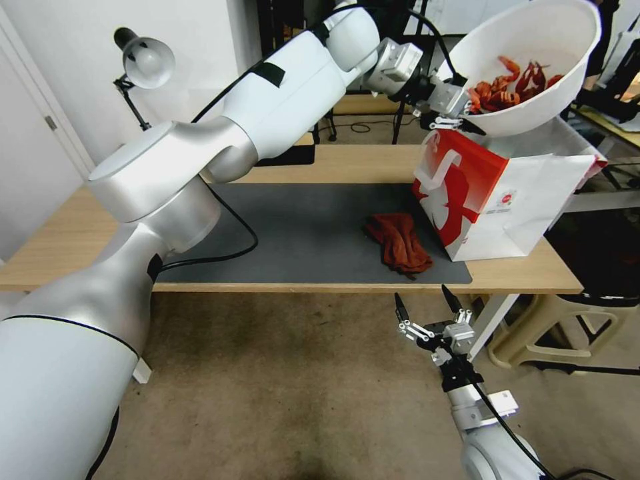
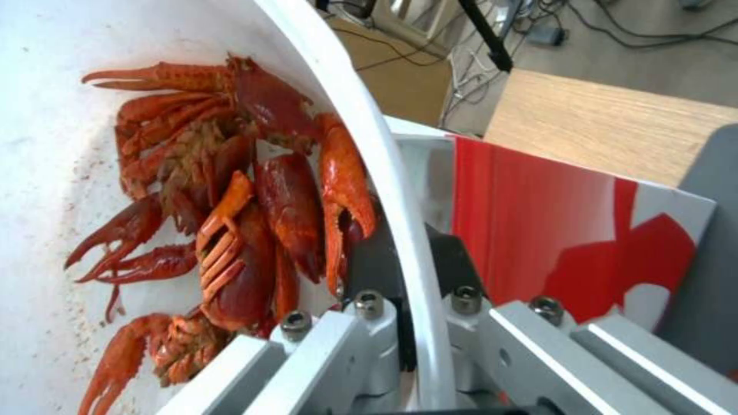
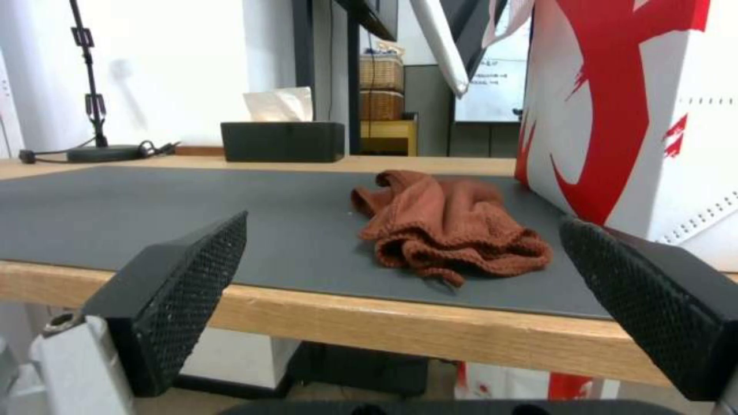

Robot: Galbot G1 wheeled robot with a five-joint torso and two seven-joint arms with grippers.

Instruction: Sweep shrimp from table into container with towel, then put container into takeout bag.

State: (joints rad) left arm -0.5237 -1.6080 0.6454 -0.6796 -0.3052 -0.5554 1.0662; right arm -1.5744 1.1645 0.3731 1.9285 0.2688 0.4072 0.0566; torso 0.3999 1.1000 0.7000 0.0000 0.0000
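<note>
The shrimp (image 1: 510,85) lie heaped in the container (image 1: 533,47), piled against the low side of the tilted white bowl, their claws and shells pressed near its rim. The left hand (image 1: 460,110) grips that rim, one finger inside among the shrimp and one outside, and holds the container in the air above the open top of the takeout bag (image 1: 493,200). The bag stands upright at the right end of the worktop (image 1: 60,247), its red printed face turned toward the dark grey mat (image 1: 300,227). On the mat, just beside the bag's base, lies the towel (image 1: 399,243), crumpled in a loose heap. At the far edge of the worktop sits a black tissue box (image 3: 282,141) with a white tissue standing out of it. The right hand (image 1: 429,305) is held in front of the near edge of the worktop, off the table, its fingers spread wide and holding nothing.
</note>
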